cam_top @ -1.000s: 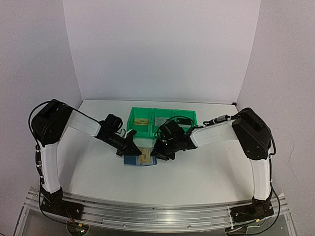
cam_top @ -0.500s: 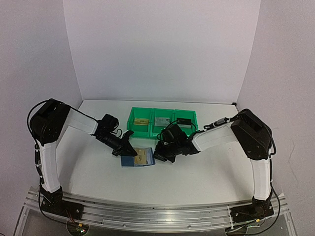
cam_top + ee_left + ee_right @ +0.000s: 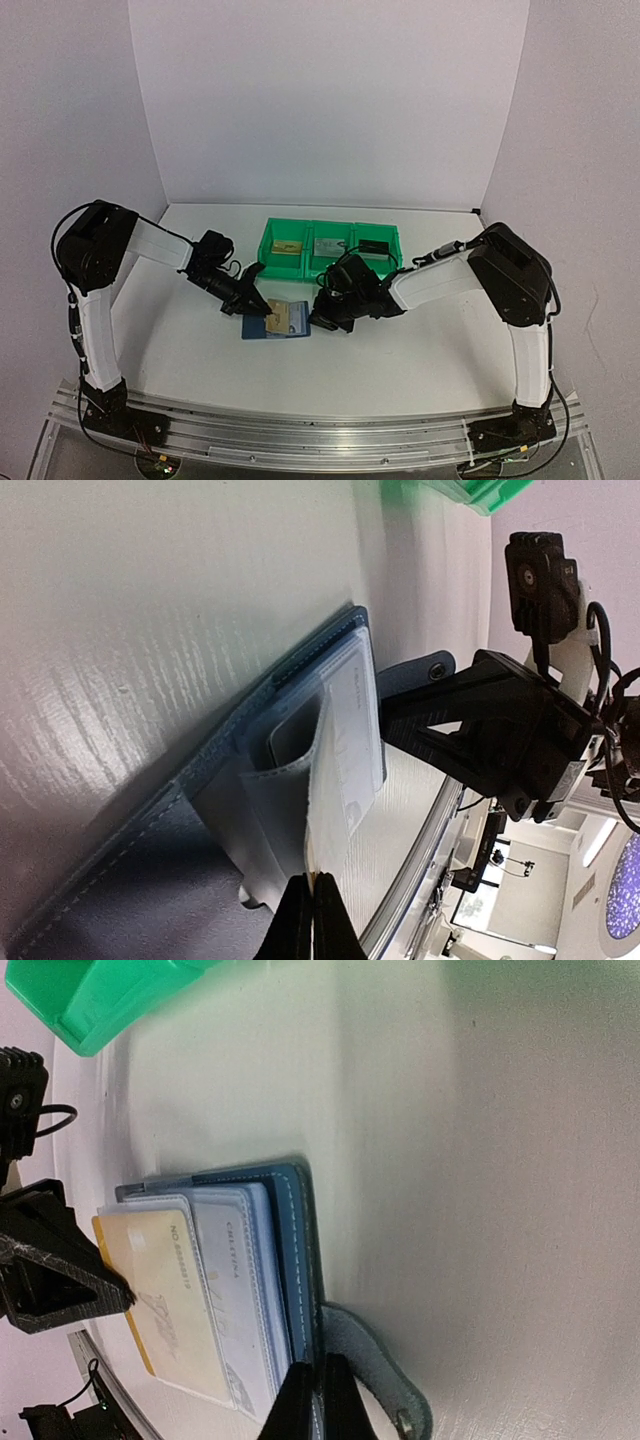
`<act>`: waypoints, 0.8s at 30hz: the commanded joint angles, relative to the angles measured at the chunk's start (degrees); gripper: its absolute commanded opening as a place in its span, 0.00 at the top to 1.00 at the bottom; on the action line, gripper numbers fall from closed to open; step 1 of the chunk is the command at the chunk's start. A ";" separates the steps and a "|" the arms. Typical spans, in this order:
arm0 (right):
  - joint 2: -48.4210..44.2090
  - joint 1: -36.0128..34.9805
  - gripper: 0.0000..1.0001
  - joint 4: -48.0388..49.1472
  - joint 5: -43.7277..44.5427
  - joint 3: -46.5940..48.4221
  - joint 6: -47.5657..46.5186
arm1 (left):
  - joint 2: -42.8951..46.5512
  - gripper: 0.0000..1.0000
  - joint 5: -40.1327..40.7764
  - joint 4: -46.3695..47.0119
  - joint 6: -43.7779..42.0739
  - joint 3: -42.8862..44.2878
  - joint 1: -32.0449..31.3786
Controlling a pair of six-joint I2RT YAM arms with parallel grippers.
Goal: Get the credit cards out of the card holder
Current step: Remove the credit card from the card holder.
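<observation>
The blue card holder (image 3: pixel 262 330) lies open on the table in front of the green bins. A gold-yellow credit card (image 3: pixel 290 319) sits in its lighter blue slotted inside, and part of it sticks out of the sleeve in the right wrist view (image 3: pixel 160 1295). My left gripper (image 3: pixel 266 311) is shut on that card's thin edge (image 3: pixel 311 865), with its fingertips (image 3: pixel 296 920) pressed together. My right gripper (image 3: pixel 320 318) is shut on the holder's blue stitched edge (image 3: pixel 300 1260) next to the closing tab (image 3: pixel 375 1380).
Three joined green bins (image 3: pixel 330 262) stand just behind the holder. The left one holds a gold card (image 3: pixel 287 246), the middle one a silver-grey card (image 3: pixel 328 244), and the right one something black (image 3: pixel 372 243). White walls enclose the table.
My left gripper has moved slightly left, now pinching the gold card's edge. The holder has shifted a little left. My right gripper stays on the holder's edge.
</observation>
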State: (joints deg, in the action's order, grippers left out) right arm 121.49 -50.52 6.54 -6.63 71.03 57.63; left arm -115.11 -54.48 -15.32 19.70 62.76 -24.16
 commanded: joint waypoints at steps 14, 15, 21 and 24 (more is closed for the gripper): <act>-1.24 -0.19 0.85 -12.33 0.33 4.56 -6.11 | 1.22 1.00 0.58 -4.49 -5.43 0.71 3.01; -1.01 -0.19 0.85 -12.34 0.14 4.56 -6.26 | 1.05 1.00 0.61 -5.11 -6.02 0.87 3.33; 0.03 -0.19 0.85 -12.34 -0.36 2.59 -5.88 | 1.77 1.00 -0.86 -7.21 -8.60 0.66 4.21; 0.35 -0.19 0.85 -12.33 -0.58 2.07 -5.86 | 2.21 1.00 -1.30 -8.41 -9.82 0.50 5.28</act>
State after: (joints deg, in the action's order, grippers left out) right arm 121.38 -50.54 -1.03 -7.33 74.88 52.16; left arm -115.11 -55.69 -20.64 13.36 62.52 -20.09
